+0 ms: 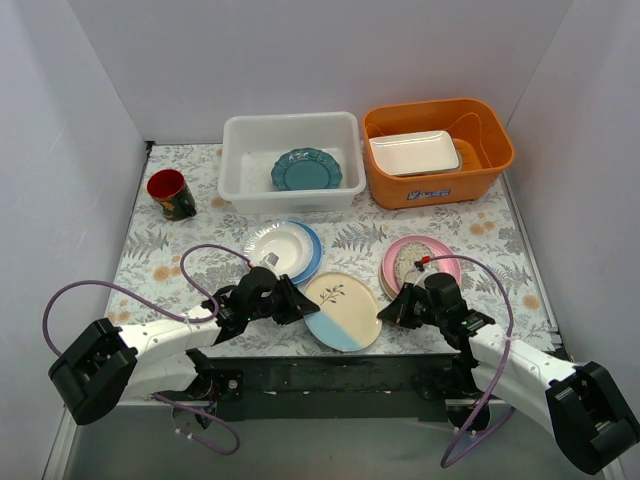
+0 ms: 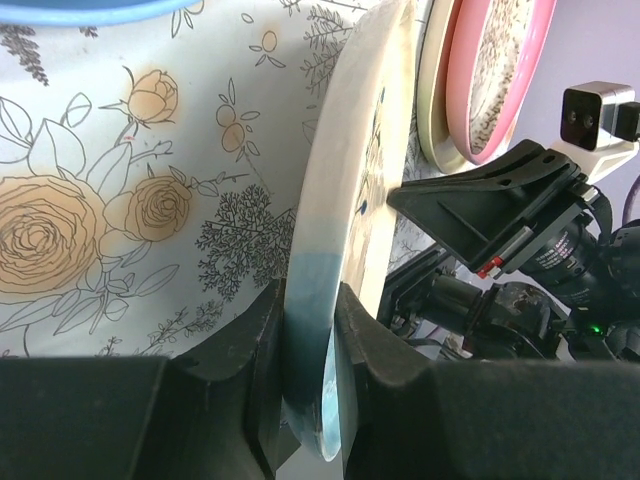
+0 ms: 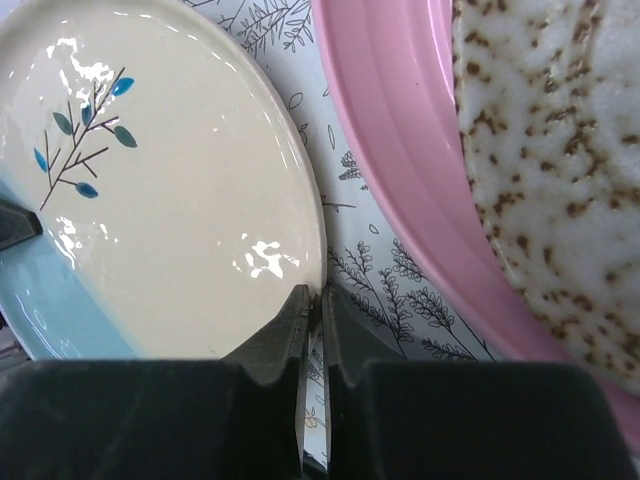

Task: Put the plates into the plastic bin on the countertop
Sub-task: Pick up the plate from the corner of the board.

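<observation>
At the near edge of the surface (image 1: 160,245), the cream leaf plate (image 1: 342,312) is between my two arms. It's well short of the plastic bin (image 1: 240,178) at the back. Only the top view shows the bin, with a teal plate (image 1: 306,169) inside. The wrist views give me the grip: left pincer (image 2: 308,310) clamped on the blue rim, right pincer (image 3: 314,300) just beside the cream rim opposite. Both arms lie low, angled inward from the outer corners.
</observation>
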Robot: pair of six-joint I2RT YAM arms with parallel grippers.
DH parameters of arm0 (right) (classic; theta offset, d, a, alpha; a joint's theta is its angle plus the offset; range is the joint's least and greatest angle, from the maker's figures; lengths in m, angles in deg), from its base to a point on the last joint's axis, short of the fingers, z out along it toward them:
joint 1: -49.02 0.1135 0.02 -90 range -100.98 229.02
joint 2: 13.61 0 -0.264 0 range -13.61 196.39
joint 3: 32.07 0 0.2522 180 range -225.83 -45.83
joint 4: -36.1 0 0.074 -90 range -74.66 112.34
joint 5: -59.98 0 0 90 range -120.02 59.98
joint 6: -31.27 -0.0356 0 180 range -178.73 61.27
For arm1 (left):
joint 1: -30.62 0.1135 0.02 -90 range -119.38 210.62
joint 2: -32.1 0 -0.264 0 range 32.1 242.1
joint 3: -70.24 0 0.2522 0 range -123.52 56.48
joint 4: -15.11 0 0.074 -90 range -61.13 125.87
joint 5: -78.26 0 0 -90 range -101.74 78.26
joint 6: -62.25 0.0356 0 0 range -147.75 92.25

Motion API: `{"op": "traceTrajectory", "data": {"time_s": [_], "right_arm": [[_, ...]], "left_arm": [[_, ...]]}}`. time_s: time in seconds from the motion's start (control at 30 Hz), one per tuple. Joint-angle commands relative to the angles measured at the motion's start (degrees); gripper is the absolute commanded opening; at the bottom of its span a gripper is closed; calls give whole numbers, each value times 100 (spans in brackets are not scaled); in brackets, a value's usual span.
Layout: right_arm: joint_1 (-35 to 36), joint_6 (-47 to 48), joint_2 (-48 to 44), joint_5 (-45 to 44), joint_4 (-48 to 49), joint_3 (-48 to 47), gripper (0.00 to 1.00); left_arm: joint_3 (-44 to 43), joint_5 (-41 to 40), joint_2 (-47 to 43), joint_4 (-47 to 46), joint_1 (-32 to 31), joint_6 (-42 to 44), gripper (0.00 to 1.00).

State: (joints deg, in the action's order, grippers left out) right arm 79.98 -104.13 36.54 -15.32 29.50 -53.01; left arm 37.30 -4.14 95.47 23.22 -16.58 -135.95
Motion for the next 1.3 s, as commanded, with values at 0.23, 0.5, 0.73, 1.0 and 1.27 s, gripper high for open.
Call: {"op": "traceTrajectory", "data": {"time_s": [0.23,0.5,0.73,1.0,1.27], "right_arm": [[173,181,-366,648,-241,50,43],[173,199,-787,815,-180,111,84],[173,41,-1165,850,-188,235,88],[173,129,-1245,859,-426,42,90],[173,181,-1438,728,-811,-81,98]], "left_arm": [[28,-162,70,539,-96,89,0],[-59,-232,-229,986,-96,97,0],[-112,-294,-642,1215,-88,54,0],[-393,-390,-590,1549,-96,124,0],[-1166,-548,-493,2005,-96,431,0]]}}
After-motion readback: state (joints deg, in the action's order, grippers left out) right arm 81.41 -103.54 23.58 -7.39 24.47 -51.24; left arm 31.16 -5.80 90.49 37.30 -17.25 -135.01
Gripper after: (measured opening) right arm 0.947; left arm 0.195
